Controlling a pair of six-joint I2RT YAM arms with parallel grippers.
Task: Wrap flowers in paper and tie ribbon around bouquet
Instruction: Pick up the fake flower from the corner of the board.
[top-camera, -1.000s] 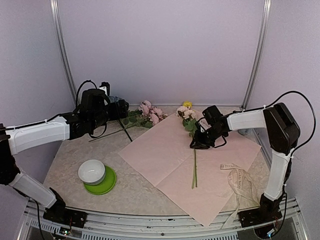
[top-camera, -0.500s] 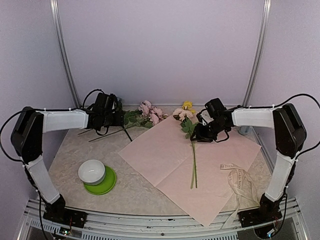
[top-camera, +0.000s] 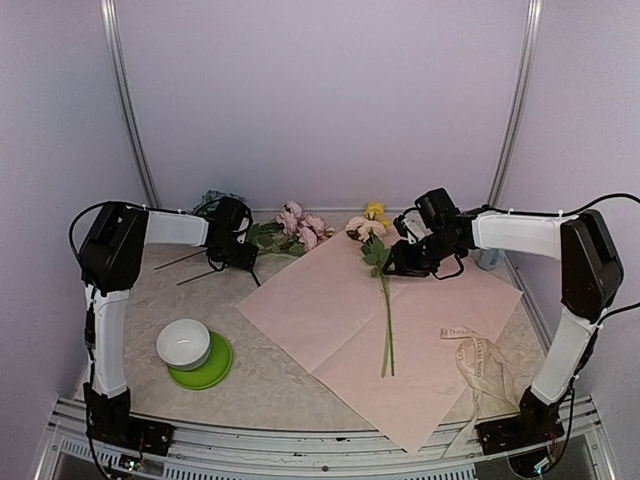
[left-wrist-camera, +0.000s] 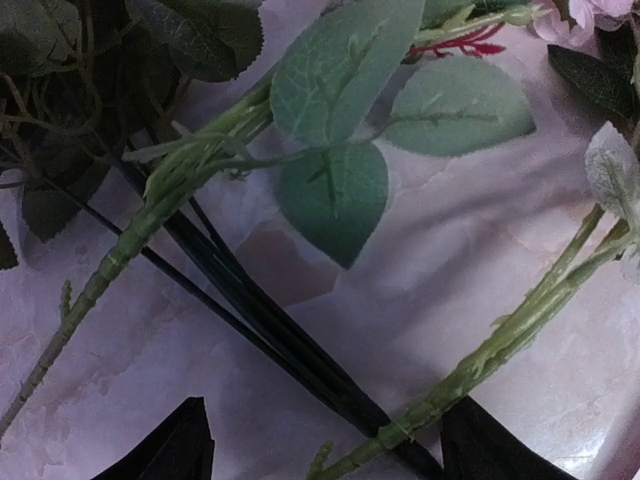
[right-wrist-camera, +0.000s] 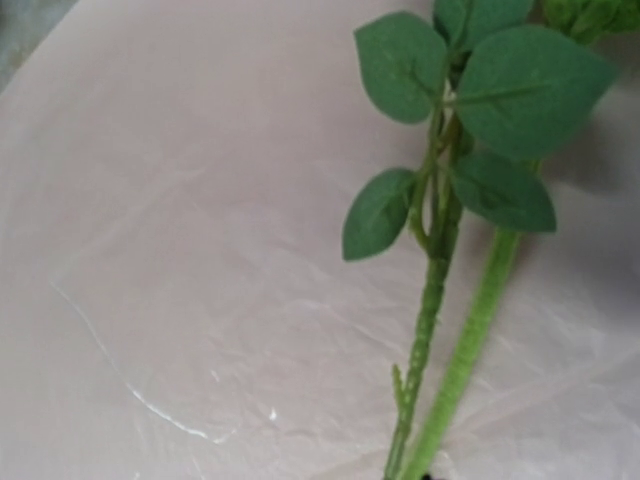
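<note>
The left claw (left-wrist-camera: 325, 452) has swung to the flowers (top-camera: 300, 225), spread wide (stalks lie between its tips); the right claw (top-camera: 393, 268) has risen, its grip impossible to tell.

Plain pale lilac panels close the space: a back wall (top-camera: 320, 100), a left wall (top-camera: 50, 120) and a right wall (top-camera: 600, 120); slim metal posts (top-camera: 125, 110) stand at the rear corners; the table (top-camera: 140, 320) has a beige marbled top, seemingly edged in front by an aluminium rail (top-camera: 300, 440); the light is soft and even.
</note>
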